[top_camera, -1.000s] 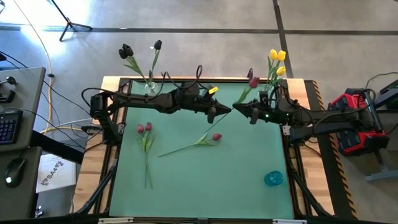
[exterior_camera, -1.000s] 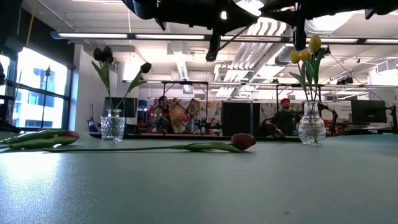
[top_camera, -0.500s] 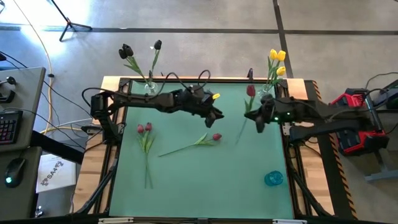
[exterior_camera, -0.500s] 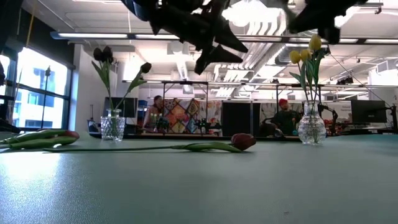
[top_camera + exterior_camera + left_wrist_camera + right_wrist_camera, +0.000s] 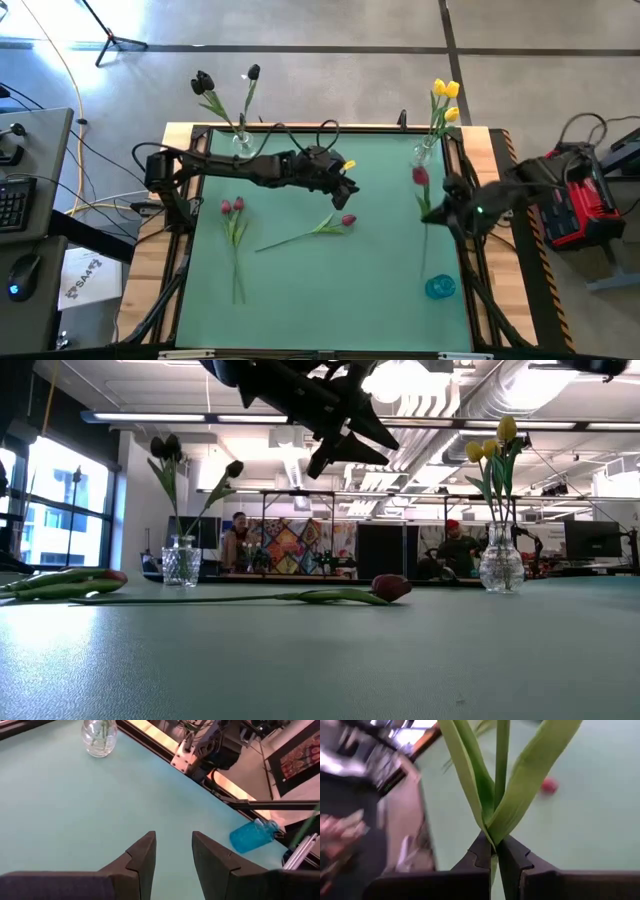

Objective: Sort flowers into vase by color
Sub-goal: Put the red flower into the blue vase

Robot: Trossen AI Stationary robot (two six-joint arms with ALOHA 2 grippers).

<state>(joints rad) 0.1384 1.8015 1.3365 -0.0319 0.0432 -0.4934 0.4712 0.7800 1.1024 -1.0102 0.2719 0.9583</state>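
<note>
A red tulip [image 5: 420, 176] is held in my right gripper [image 5: 432, 212] by the table's right edge, and its stem runs toward the near edge. My left gripper [image 5: 350, 188] hangs open over the far middle of the table, with nothing between its fingers [image 5: 173, 836]. One red tulip [image 5: 345, 220] lies flat on the mat at centre, and two more [image 5: 232, 207] lie at the left. A clear vase with black tulips [image 5: 240, 140] stands at the far left. A clear vase with yellow tulips [image 5: 430, 150] stands at the far right. My right gripper pinches the red tulip's stem where its green leaves branch off [image 5: 492, 845], between the two fingers [image 5: 481, 854]. The fingers reach in from the table's right side and lie across the stem. The tulip is lifted clear of the table, head toward the far edge.
A blue glass vase [image 5: 440, 288] sits near the right near corner, just beyond the held stem's lower end [image 5: 424, 268]. Wooden rails frame the green mat [image 5: 330, 300]. People show in the room behind the table in the low view.
My right gripper has carried the red tulip from the far middle of the table, where both grippers met, toward the right edge and nearer. The stem has swung from slanting across the table to pointing at the near edge. My left gripper has drawn back slightly to the left.
</note>
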